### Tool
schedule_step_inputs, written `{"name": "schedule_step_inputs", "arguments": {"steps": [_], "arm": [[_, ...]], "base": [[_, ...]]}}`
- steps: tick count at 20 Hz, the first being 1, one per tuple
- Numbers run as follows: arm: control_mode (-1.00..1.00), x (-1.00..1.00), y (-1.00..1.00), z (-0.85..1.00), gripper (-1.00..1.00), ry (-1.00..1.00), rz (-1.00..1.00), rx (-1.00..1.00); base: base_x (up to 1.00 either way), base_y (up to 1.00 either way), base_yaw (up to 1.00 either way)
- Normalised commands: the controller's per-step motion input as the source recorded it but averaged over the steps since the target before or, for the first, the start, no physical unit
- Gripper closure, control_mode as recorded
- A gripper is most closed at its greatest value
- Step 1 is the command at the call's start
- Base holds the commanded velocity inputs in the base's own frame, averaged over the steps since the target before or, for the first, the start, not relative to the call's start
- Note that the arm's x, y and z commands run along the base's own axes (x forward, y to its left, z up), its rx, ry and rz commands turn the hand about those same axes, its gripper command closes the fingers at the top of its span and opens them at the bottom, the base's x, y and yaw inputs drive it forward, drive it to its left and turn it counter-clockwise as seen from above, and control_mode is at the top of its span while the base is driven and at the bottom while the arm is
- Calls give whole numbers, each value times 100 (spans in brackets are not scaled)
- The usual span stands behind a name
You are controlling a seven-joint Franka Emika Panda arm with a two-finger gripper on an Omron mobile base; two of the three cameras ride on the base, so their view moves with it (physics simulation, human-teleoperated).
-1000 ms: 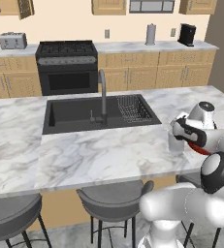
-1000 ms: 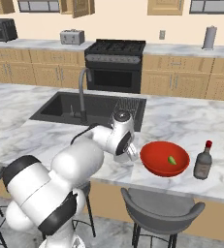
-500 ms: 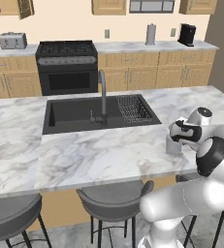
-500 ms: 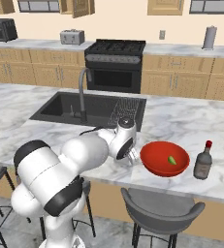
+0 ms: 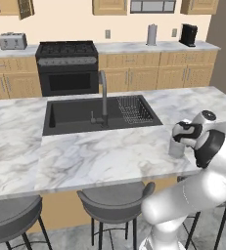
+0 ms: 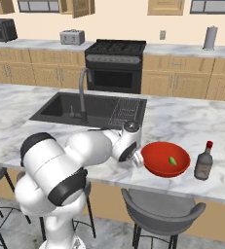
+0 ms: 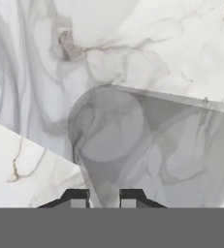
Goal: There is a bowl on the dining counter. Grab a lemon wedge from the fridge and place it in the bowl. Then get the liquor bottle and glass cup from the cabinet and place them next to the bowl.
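Marbled tabletop (image 6: 46,99), seen near to far. Nearest, claw (image 7: 104,199) narrowed on the wall of the glass cup (image 7: 147,150), pinching one side of the rim, probably to carry it upright. Cup (image 6: 138,159) low over the marble, just beside the bowl (image 6: 159,168) at its 9 o'clock. Lemon wedge (image 6: 172,160) already inside. Liquor bottle (image 6: 204,162) upright at the bowl's 3 o'clock. Farther, sink (image 6: 60,109) around 11 o'clock.

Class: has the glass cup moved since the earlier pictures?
Yes: the glass cup sank slightly toward the dining counter, edging nearer the bowl.
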Motion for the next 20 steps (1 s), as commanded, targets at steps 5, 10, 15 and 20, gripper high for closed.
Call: {"name": "schedule_step_inputs", "arguments": {"steps": [5, 10, 15, 20], "arm": [[-100, 4, 7, -32, -100, -8, 0, 0], [-100, 0, 18, -1, -100, -3, 0, 0], [-100, 0, 13, 24, -100, 10, 0, 0], [-100, 0, 14, 29, -100, 6, 1, 0]], "base": [[0, 0, 0], [0, 0, 0], [0, 0, 0], [0, 0, 0]]}}
